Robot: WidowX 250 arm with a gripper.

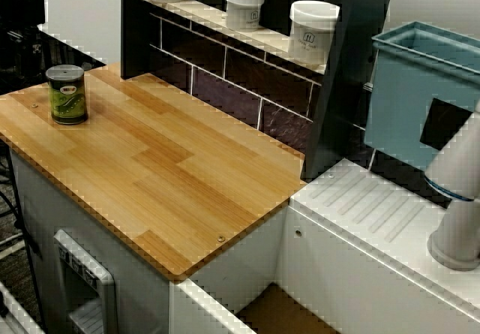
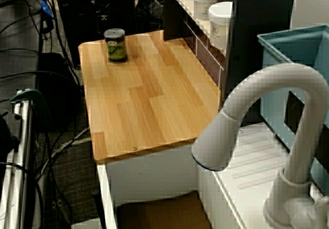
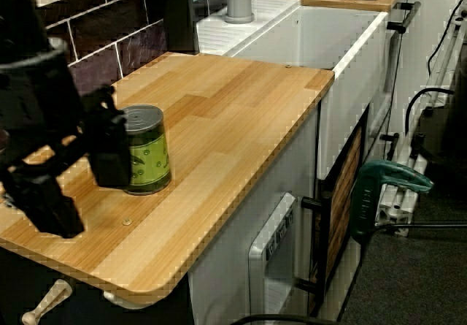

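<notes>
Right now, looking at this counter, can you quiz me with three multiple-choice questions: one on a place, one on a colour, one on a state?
1. Where is the green can? A on the wooden counter; B on the shelf; C in the sink.
2. What colour is the bin near the faucet? A red; B teal; C yellow.
3. How does the can sit? A upright; B on its side; C crushed flat.
Answers: 1 A, it stands on the wood near a corner; 2 B, its walls are teal; 3 A, its lid faces up.
</notes>
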